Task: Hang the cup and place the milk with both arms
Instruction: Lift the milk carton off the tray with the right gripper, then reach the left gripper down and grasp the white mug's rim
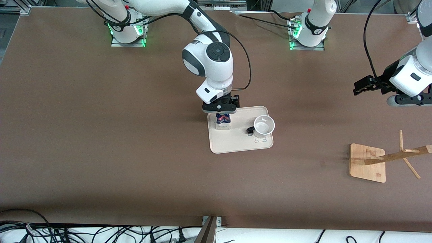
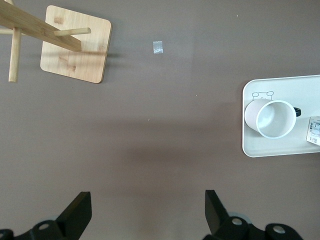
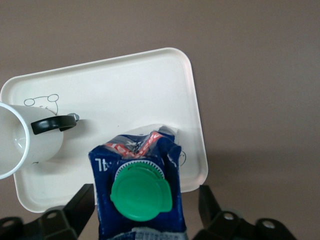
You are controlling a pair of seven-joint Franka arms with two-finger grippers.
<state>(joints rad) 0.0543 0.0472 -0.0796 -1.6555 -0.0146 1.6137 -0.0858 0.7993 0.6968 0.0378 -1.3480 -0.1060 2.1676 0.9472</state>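
Item: small blue-top gable milk carton w/ green cap (image 3: 141, 192), upright on cream plastic tray (image 1: 236, 143), betw. spread fingers of right gripper (image 1: 220, 108). White enamel mug (image 1: 264, 126) beside it, toward left arm's end. Left gripper (image 1: 366, 86) spread, waiting over bare table.

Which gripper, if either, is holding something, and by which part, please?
Neither. The right gripper is open around the milk's top on the tray; the left gripper is open over bare table.

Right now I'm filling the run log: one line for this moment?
right gripper: open around milk on tray | cup: on tray | left gripper: open, waiting | rack: bare
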